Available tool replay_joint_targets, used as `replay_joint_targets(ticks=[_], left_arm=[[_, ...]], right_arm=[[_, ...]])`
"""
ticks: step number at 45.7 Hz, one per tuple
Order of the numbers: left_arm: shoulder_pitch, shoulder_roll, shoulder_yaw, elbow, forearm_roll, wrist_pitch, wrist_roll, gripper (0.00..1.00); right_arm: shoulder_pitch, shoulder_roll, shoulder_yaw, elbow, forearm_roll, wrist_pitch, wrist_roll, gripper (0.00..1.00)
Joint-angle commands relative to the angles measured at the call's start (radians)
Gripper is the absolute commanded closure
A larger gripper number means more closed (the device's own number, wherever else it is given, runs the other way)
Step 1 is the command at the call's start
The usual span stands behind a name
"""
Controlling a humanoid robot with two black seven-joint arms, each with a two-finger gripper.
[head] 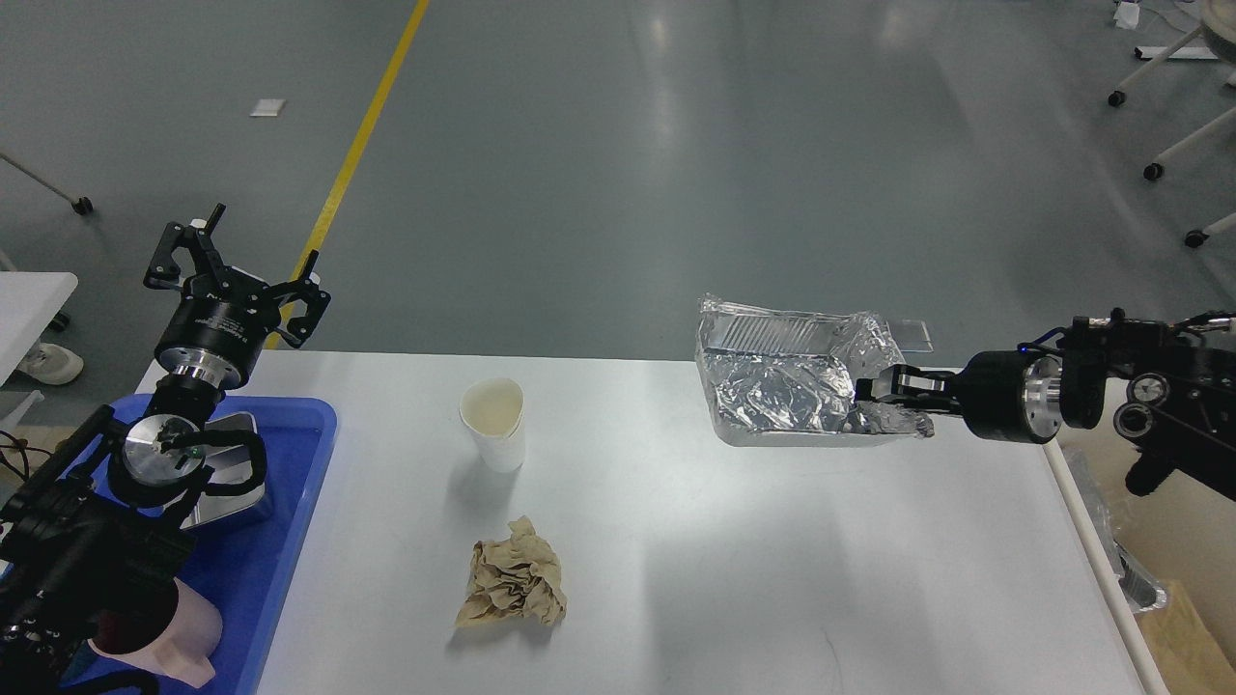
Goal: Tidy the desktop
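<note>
The right end effector [893,386] gripped the foil tray [787,386] at centre-right of the frame, above the desk [676,541], its long axis running leftward.

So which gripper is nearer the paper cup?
Left. The left gripper hovers open up-left of the paper cup; the right gripper is farther right, shut on the foil tray.

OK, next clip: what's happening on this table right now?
The robot is clearing a white rectangular desktop. Its right gripper is shut on the edge of a crumpled silver foil tray, holding it in the air above the table's far right side. The left gripper is open and empty above a blue plastic tray at the left. A white paper cup and a crumpled brown paper napkin lie on the desktop, untouched.
</note>
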Motion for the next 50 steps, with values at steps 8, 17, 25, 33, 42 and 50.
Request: replay_joint_targets(ticks=[8, 17, 25, 33, 42, 50], left_arm=[[-0.002, 0.007, 0.046, 0.000, 0.003, 0.022, -0.003, 0.03], [-0.003, 0.007, 0.046, 0.000, 0.004, 0.023, -0.003, 0.03], [-0.006, 0.011, 0.046, 0.000, 0.004, 0.023, -0.003, 0.03], [-0.006, 0.020, 0.048, -0.002, 0.006, 0.023, -0.003, 0.03], [-0.006, 0.022, 0.069, -0.002, 0.006, 0.025, -0.003, 0.03], [-0.008, 0.019, 0.069, -0.003, 0.006, 0.029, -0.003, 0.03]], right_arm=[[-0.023, 0.122, 0.006, -0.042, 0.007, -0.001, 0.000, 1.00], [-0.051, 0.148, 0.006, -0.030, 0.056, -0.017, 0.002, 1.00], [-0.109, 0.139, -0.006, 0.048, -0.023, -0.113, -0.001, 1.00], [-0.108, 0.154, -0.097, 0.084, -0.099, -0.188, -0.067, 1.00], [-0.060, 0.177, -0.189, 0.053, -0.114, -0.231, -0.139, 1.00], [-0.019, 0.183, -0.227, 0.033, -0.100, -0.238, -0.153, 1.00]])
